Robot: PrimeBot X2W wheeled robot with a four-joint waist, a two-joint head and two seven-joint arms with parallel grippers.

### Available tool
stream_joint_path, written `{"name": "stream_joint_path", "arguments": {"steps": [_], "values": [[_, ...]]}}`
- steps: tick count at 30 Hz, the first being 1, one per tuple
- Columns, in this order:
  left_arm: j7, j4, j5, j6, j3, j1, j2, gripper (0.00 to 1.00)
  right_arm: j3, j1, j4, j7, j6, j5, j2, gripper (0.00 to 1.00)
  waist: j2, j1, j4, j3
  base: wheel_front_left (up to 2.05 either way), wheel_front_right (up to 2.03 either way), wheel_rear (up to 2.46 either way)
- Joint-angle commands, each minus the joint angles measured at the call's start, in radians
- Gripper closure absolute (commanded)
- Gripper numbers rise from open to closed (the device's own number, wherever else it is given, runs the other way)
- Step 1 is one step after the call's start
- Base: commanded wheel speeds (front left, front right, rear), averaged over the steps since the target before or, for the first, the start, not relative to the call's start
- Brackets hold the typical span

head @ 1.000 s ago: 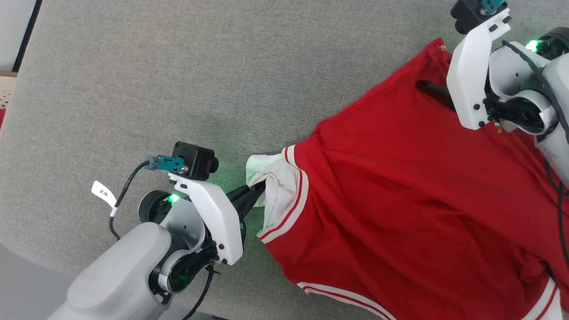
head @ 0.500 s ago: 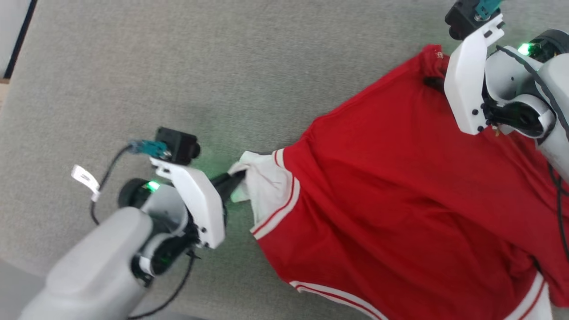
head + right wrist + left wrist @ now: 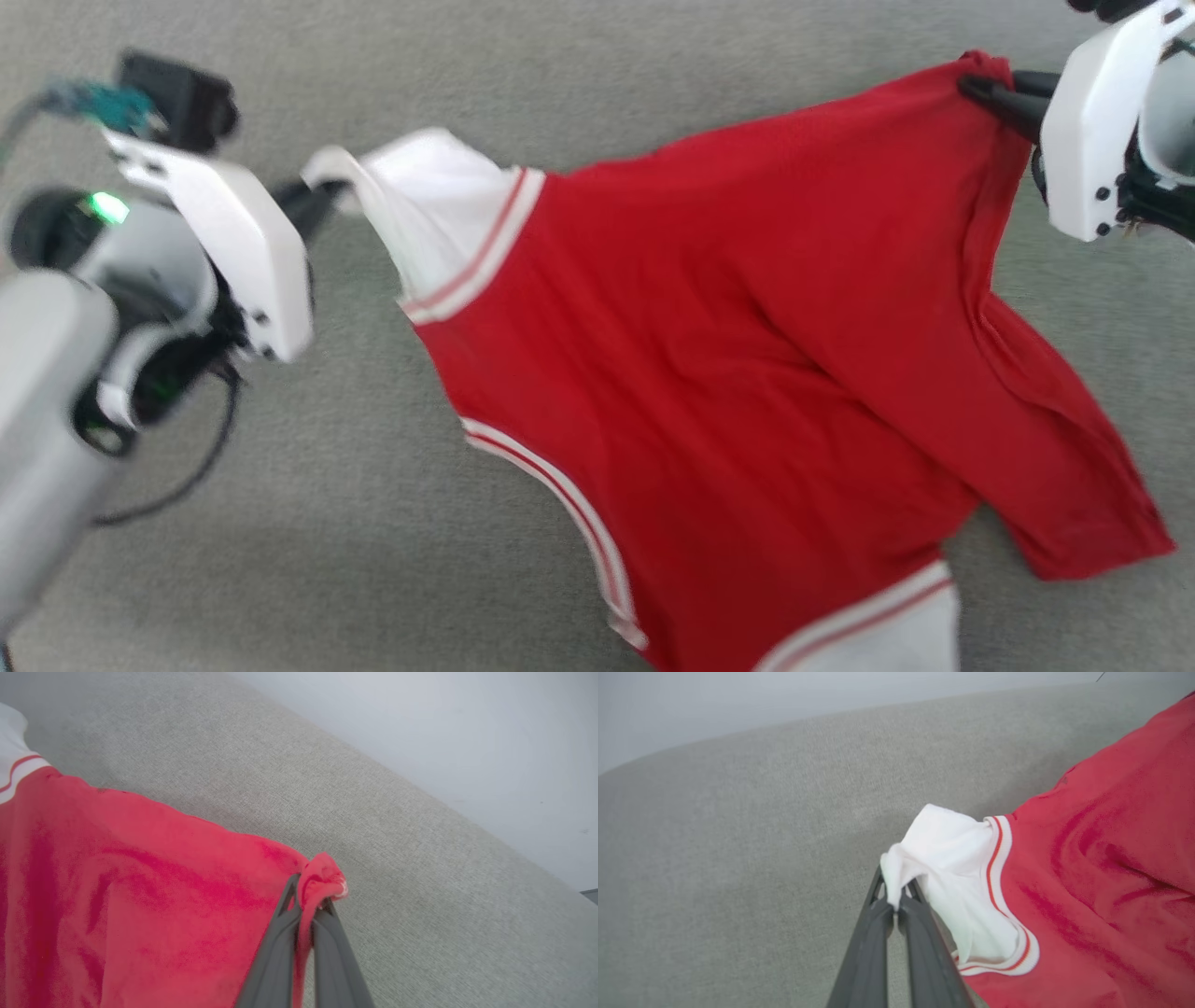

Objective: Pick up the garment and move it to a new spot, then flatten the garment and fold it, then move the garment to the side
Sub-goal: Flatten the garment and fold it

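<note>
You're working over a grey woven surface [image 3: 597,75] in soft, even light. In both wrist views its far edge meets a plain pale wall [image 3: 784,700]. A small dark patch [image 3: 590,896] sits at the right wrist view's right edge.

The T-shirt [image 3: 747,327] is soft, matt knitted cloth, red on the body; its sleeve [image 3: 952,858] is white cloth of the same kind, and the striped trim [image 3: 1000,858] looks ribbed and a little thicker. The surface [image 3: 373,560] under it is a grey woven fabric, rough and matt. The fingers [image 3: 924,952] of the left gripper [image 3: 894,903] and of the right gripper [image 3: 306,905] look like dark matt plastic. The white cover [image 3: 252,252] on the left wrist is smooth, slightly glossy plastic.
</note>
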State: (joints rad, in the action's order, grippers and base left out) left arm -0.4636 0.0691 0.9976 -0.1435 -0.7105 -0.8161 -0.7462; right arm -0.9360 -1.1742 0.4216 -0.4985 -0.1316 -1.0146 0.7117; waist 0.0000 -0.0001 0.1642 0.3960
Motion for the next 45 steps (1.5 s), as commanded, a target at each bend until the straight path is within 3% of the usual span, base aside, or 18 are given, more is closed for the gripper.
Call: {"name": "stream_joint_path", "arguments": {"steps": [1, 11, 18, 24, 32, 40, 42, 45], "values": [[-0.017, 0.003, -0.009, 0.003, 0.013, -0.044, -0.017, 1.00, 0.011, -0.008, -0.015, 0.016, 0.002, -0.008, 0.009, 1.00, 0.0000, 0.0001, -0.038, -0.031, 0.00, 0.00, 0.00], [-0.090, 0.060, -0.064, 0.052, 0.032, -0.261, -0.046, 1.00, 0.089, -0.020, -0.078, 0.045, 0.002, 0.010, 0.034, 1.00, 0.0000, 0.0001, -0.110, -0.080, 0.00, 0.00, 0.00], [-0.107, 0.129, -0.089, 0.085, 0.032, -0.379, -0.018, 1.00, 0.163, -0.021, -0.109, 0.023, 0.002, 0.036, 0.039, 1.00, 0.0000, 0.0001, -0.126, -0.094, 0.00, 0.00, 0.00], [-0.069, 0.222, -0.132, 0.115, 0.031, -0.493, 0.026, 1.00, 0.249, -0.044, -0.076, 0.027, 0.002, 0.087, 0.007, 1.00, 0.0000, 0.0001, -0.131, -0.076, 0.00, 0.00, 0.00], [0.163, 0.426, -0.265, 0.126, 0.050, -0.697, 0.108, 1.00, 0.330, -0.170, 0.089, 0.152, 0.002, 0.276, -0.130, 1.00, 0.0000, 0.0001, -0.146, -0.012, 0.00, 0.00, 0.00], [0.554, 0.576, -0.403, 0.108, 0.085, -0.893, 0.167, 1.00, 0.414, -0.351, 0.303, 0.501, 0.002, 0.552, -0.248, 1.00, 0.0000, 0.0001, -0.144, 0.027, 0.00, 0.00, 0.00], [0.636, 0.596, -0.421, 0.132, 0.079, -0.899, 0.173, 1.00, 0.420, -0.371, 0.342, 0.580, 0.002, 0.611, -0.269, 1.00, 0.0000, 0.0001, -0.139, 0.028, 0.00, 0.00, 0.00], [0.669, 0.633, -0.418, 0.184, 0.057, -0.854, 0.175, 1.00, 0.394, -0.350, 0.409, 0.584, 0.002, 0.619, -0.311, 1.00, 0.0000, 0.0001, -0.129, 0.021, 0.00, 0.00, 0.00]]}}
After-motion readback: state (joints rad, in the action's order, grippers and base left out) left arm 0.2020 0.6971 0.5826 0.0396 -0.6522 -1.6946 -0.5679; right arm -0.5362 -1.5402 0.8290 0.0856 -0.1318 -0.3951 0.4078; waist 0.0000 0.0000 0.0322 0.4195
